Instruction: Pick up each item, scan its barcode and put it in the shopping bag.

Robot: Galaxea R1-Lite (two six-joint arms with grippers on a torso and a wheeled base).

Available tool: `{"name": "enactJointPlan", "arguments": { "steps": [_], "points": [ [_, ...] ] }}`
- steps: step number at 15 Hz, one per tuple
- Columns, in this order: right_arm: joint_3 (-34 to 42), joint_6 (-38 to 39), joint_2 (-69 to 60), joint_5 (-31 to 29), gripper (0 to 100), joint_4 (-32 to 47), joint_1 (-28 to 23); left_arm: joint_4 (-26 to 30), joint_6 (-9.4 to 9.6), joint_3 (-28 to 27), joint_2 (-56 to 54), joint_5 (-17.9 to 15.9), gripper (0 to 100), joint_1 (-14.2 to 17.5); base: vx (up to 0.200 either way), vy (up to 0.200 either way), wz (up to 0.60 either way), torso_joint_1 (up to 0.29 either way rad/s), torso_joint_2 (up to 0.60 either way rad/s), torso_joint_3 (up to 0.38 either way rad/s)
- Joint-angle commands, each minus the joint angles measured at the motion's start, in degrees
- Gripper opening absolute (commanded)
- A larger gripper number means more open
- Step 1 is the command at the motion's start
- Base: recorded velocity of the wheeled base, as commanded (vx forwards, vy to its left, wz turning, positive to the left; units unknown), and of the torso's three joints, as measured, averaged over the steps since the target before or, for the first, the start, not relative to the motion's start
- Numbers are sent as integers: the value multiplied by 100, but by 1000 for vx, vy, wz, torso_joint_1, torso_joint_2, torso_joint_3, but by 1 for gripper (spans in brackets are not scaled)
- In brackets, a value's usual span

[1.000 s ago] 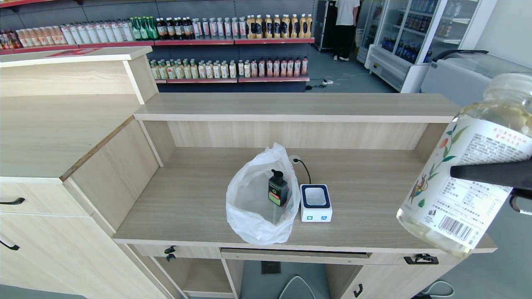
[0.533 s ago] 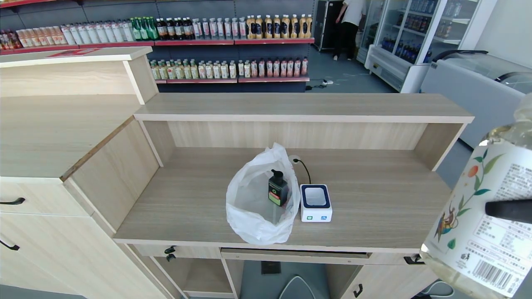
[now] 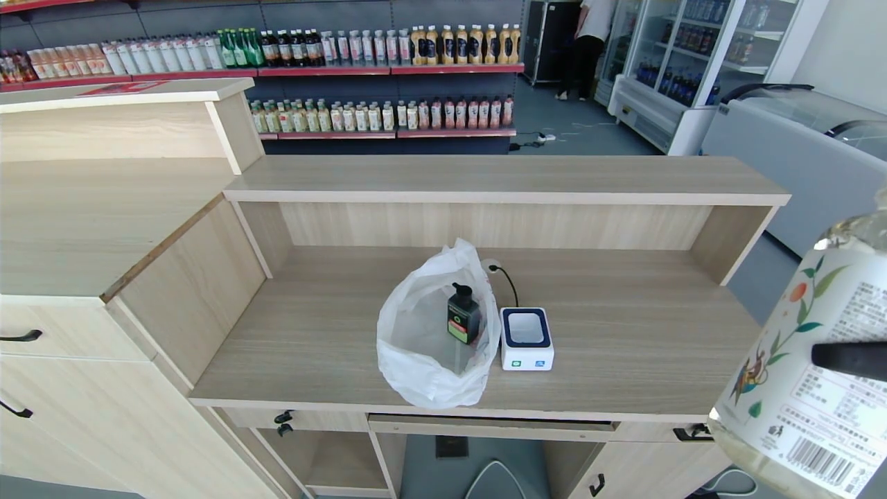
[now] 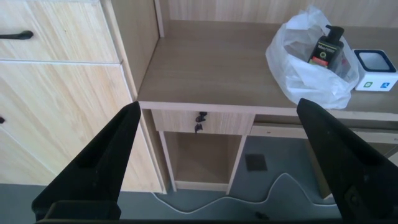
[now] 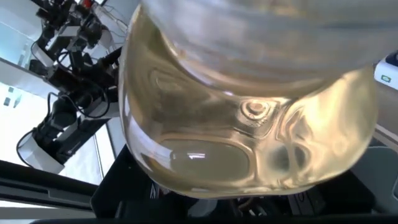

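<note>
Lower right, the right gripper [image 3: 851, 360] grips a clear bottle [image 3: 783, 388] whose label [image 3: 856, 312] shows green leaves [image 3: 806, 324] and a barcode [image 3: 821, 463]. The left gripper [image 4: 219, 106] has its fingers spread wide, holding nothing.

I hold the clear bottle [image 3: 783, 388] tilted in the air, off the counter's [image 3: 624, 326] front right corner. It has pale yellow liquid and a white flowered label with the barcode low. The white shopping bag [image 3: 416, 353] sits open at the middle of the front edge, a dark pump bottle [image 3: 463, 315] upright inside. The white scanner [image 3: 527, 338] stands just beside the bag's right.
</note>
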Motion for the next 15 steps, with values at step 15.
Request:
{"name": "enactJointPlan", "arguments": {
  "steps": [15],
  "points": [
    [68, 6, -13, -183, 0, -18, -112, -1, -9, 0, -2, 0, 100, 1, 0, 0, 0, 0, 0, 0]
  ]
}}
